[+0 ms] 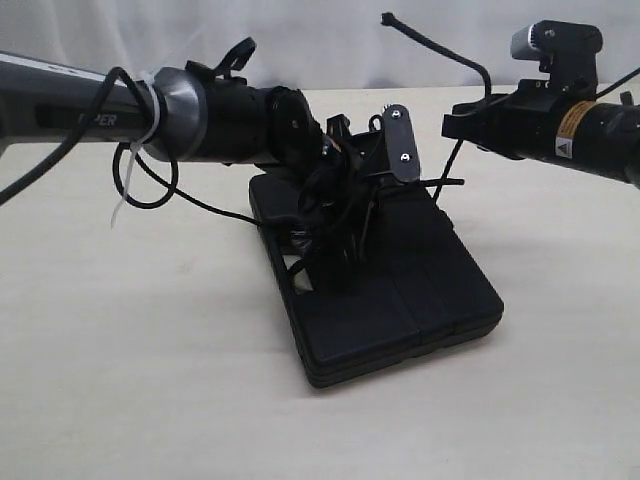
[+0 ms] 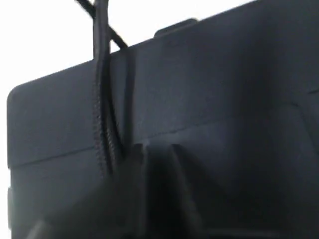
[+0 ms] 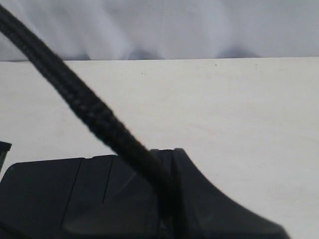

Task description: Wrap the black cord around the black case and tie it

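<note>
The black case (image 1: 400, 300) lies flat on the pale table. My left gripper (image 1: 340, 225) points down onto its far end, amid loops of the black cord. In the left wrist view the case (image 2: 224, 89) fills most of the frame. There the cord (image 2: 101, 99) runs doubled over the case's edge and passes beside one finger of the left gripper (image 2: 157, 149); the jaws are too dark to read. My right gripper (image 1: 455, 125) hovers above the case's far right corner, shut on the cord (image 1: 470, 65), whose free end arcs up. The cord (image 3: 84, 107) enters the shut right gripper (image 3: 172, 152).
A glossy robot cable (image 1: 150, 190) and a white zip tie (image 1: 125, 195) hang from the left arm over the table (image 1: 120, 350). A white curtain (image 1: 320, 40) closes off the back.
</note>
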You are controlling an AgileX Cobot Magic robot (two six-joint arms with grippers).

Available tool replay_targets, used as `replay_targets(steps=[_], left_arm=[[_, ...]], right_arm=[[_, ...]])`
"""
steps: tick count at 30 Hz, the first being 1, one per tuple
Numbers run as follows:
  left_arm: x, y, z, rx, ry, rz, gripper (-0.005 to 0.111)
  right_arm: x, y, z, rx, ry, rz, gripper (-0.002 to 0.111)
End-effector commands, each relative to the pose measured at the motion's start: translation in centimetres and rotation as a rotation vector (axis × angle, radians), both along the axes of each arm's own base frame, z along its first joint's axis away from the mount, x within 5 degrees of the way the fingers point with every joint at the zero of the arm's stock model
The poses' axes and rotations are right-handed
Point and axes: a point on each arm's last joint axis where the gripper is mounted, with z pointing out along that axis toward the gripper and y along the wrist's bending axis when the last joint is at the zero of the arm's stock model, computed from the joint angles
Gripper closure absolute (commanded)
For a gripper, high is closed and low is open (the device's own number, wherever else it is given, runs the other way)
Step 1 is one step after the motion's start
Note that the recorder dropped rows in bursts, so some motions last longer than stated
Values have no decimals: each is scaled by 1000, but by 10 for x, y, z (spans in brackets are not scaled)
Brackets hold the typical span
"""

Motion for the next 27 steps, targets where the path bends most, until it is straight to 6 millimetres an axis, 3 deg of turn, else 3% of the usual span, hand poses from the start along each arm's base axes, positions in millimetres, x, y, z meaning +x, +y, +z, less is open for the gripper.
replay_targets(steps=[1, 7, 13, 16, 17, 20, 23, 27], left_arm=[[1, 10, -5, 41, 67, -5, 107], [2, 21, 2, 118, 79, 16, 107], [-7, 26, 41, 91, 67, 10, 107], [-8, 27, 50, 73, 58, 23, 105], [-7, 27, 52, 65, 45, 26, 101], [-1, 17, 59, -54, -38, 75, 73], [4, 5, 50, -133, -88, 108, 48], [-9, -22, 9, -71, -93, 16, 45]], right_arm=[[-2, -5, 12, -12, -39, -10, 104], [-5, -22, 17, -7, -51, -59, 104], [-15, -26, 27, 60, -117, -47, 104], [-23, -25, 33, 61, -135, -40, 104], [-24, -25, 34, 59, -137, -41, 104], [-27, -24, 32, 57, -130, -35, 104], [-26, -23, 29, 51, -124, -24, 104], [-26, -23, 28, 52, -122, -25, 104]])
